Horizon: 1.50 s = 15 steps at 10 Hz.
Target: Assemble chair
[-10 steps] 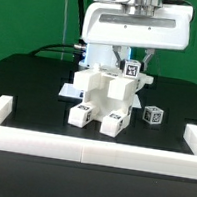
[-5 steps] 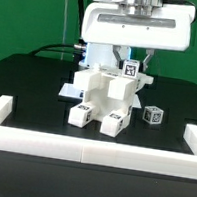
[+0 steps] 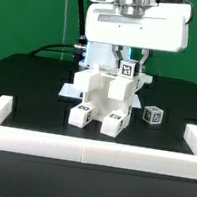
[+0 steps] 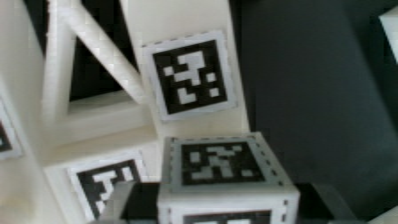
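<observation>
The partly built white chair [image 3: 102, 95] lies on the black table, two tagged legs [image 3: 82, 113] pointing to the front. My gripper [image 3: 131, 63] hangs right above its rear right part, shut on a small white tagged chair block [image 3: 131, 69] that rests at or just over the top of the assembly. In the wrist view the gripper [image 4: 217, 208] has dark fingers [image 4: 132, 203] on both sides of that block [image 4: 217, 165]. Beyond it are a tagged white bar [image 4: 189, 75] and slanted chair struts [image 4: 89, 60]. Whether the block touches the chair is not visible.
A loose white tagged cube [image 3: 153, 115] sits on the table at the exterior view's right of the chair. A low white border rail [image 3: 90, 147] runs along the front with raised ends at both sides. A green backdrop stands behind.
The gripper with the block has turned in place. The chair and the loose cube have not moved.
</observation>
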Tool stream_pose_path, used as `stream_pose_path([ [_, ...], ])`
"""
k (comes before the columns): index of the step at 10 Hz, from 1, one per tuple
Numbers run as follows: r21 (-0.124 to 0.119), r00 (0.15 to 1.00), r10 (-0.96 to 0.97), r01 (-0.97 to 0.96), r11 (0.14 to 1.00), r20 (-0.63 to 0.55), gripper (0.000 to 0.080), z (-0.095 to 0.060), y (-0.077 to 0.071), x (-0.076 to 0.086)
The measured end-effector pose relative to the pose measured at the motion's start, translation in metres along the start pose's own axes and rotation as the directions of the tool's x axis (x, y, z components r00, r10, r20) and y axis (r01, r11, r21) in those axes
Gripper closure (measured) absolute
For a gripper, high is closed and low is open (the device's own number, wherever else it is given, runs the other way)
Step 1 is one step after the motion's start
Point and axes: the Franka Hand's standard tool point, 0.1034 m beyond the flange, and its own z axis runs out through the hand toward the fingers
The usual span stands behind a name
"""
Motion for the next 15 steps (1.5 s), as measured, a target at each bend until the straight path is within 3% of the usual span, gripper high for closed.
stream_pose_path([
  [5,0.001,0.895,0.446,-0.446,0.895,0.001,0.0512,0.0003,-0.0023,0.0002],
  [7,0.004,0.858,0.514,-0.514,0.858,0.003,0.0512,0.0004,-0.0025,0.0002],
  [8,0.004,0.860,0.511,-0.511,0.860,0.003,0.0431,0.0007,-0.0024,0.0001],
  [9,0.003,0.866,0.501,-0.501,0.866,0.003,0.0431,0.0010,-0.0023,0.0000],
  [11,0.000,0.896,0.444,-0.444,0.896,0.001,0.0183,0.0017,-0.0044,-0.0022],
  [15,-0.001,0.981,0.193,-0.193,0.981,0.002,0.0151,0.0021,-0.0055,-0.0034],
])
